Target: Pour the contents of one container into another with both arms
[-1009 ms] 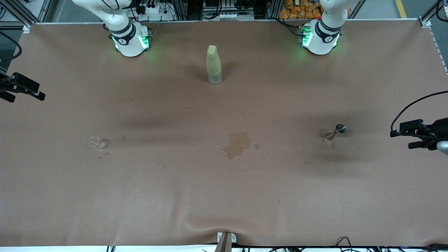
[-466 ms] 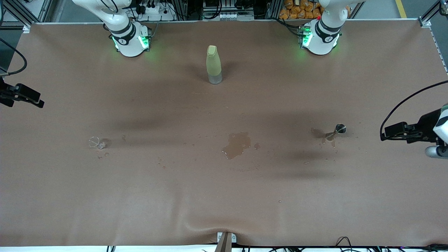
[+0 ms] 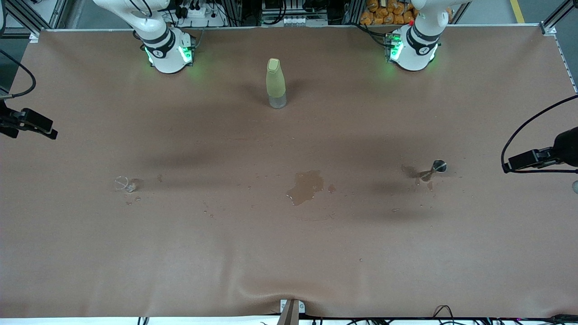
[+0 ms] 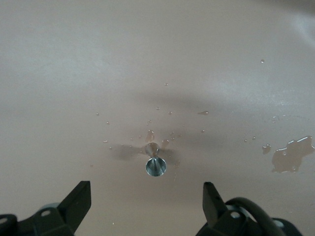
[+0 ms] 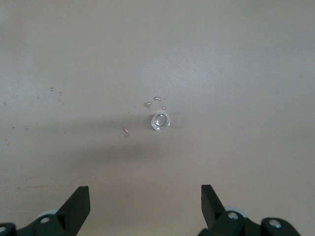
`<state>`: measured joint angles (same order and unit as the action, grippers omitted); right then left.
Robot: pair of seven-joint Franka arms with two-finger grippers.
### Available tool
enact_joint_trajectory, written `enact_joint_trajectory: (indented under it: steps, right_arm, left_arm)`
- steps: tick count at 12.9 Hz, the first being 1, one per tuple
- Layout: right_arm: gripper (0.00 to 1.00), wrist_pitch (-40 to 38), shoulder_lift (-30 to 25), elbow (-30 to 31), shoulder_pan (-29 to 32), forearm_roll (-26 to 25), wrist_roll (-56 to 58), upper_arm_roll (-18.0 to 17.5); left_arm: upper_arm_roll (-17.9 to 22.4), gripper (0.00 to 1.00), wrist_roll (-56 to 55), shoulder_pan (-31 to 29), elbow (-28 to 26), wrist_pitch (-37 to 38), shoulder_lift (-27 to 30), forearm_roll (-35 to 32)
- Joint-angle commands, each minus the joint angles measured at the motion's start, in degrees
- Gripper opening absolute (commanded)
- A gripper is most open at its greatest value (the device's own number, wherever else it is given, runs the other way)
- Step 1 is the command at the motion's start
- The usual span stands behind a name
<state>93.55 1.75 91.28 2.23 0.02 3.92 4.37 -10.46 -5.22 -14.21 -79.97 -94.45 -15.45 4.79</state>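
We see both claws wide, empty: left gripper (image 4: 146,204) over silver cup (image 3: 439,166) at left arm's end of table (image 3: 289,253), right gripper (image 5: 145,205) over glass cup (image 3: 122,183) at right arm's end; puddle (image 3: 307,186) between cups

A robotics lab or test cell, not a home or kitchen. Two white arm bases (image 3: 169,52) bolted along one edge of a wide surface (image 3: 289,253), each ringed with glowing green status lights. Surface covered by a single brown sheet, slightly rumpled at the edge nearest the front camera. Aluminium framing (image 3: 555,20) at the corners, with power strips (image 3: 198,11), plugs and loose black cables (image 3: 528,133) along the edge by the bases. Grey industrial floor with a yellow line (image 3: 517,10) painted on it past the left arm's end. Puddle (image 3: 307,186) and scattered drops left on the sheet, as on a test bench.
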Motion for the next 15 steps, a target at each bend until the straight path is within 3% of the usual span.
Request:
enact_joint_trajectory:
  steps: [1, 5, 8, 11, 15]
  right_arm:
    - [1.00, -0.21, -1.67, 1.36, 0.23, -0.20, -0.75, -0.50]
    - [1.00, -1.88, -2.19, 0.75, 0.14, -0.11, -0.66, -0.59]
    - [1.00, -1.71, -2.02, 0.75, -0.03, -0.11, -0.66, -0.67]
    - [1.00, -1.88, -2.02, 0.83, 0.14, -0.02, -0.40, -0.67]
    - [1.00, -1.88, -1.93, 0.75, 0.85, 1.20, -0.22, -0.50]
  left_arm:
    - [-0.17, 1.00, -0.84, -1.26, -3.00, -0.65, 3.40, -0.31]
    - [1.40, 1.00, -1.98, 1.27, -4.05, -1.70, 4.28, 1.28]
    - [11.75, 1.00, -1.98, 12.16, -11.14, -7.04, 9.45, 1.36]
    - [15.28, 1.00, -0.76, 17.54, -16.53, -10.32, 12.46, 1.19]
    - [15.38, 1.00, 6.98, 16.58, -15.40, -8.21, 12.20, 0.66]
